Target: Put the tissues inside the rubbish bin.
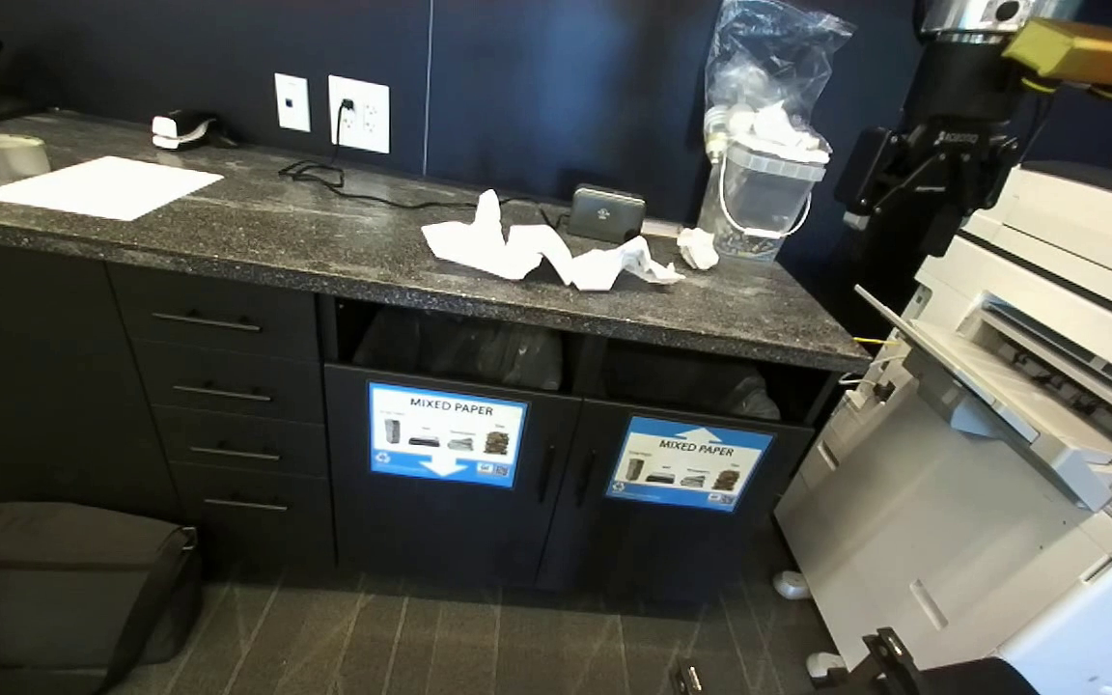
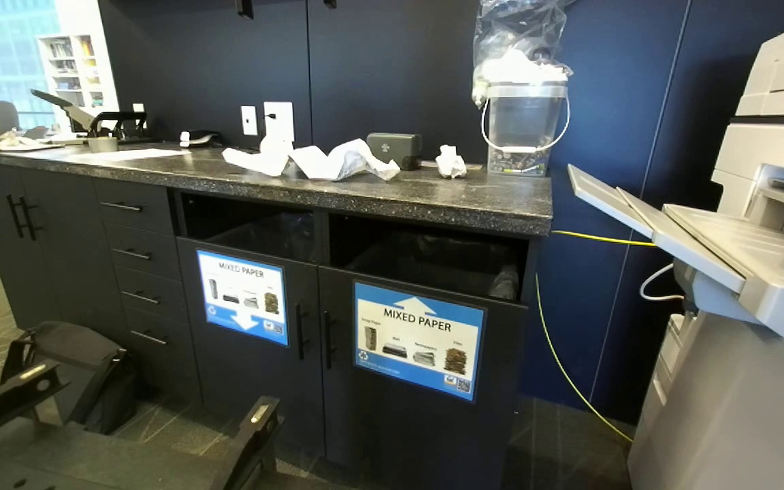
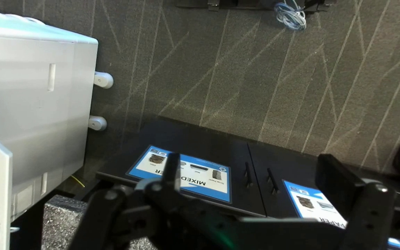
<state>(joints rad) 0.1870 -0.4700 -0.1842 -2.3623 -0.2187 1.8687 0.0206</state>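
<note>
A long folded white tissue (image 1: 527, 253) lies on the dark countertop, also in an exterior view (image 2: 327, 163). A crumpled tissue ball (image 1: 698, 248) lies to its right, also in an exterior view (image 2: 451, 162). Two openings under the counter hold dark-lined bins, left bin (image 1: 459, 347) and right bin (image 1: 691, 381); they also show as left bin (image 2: 269, 238) and right bin (image 2: 426, 262). My gripper (image 1: 899, 232) is raised, apart from the tissues, pointing down. In the wrist view my gripper (image 3: 250, 163) is open with nothing between its fingers; the tissues are out of view.
A clear bucket (image 1: 764, 198) with a filled plastic bag on it stands at the counter's right end. A small dark box (image 1: 606, 212) stands behind the tissue. A printer (image 1: 961, 483) with a protruding tray is at the right. White paper (image 1: 100, 186) lies at the left.
</note>
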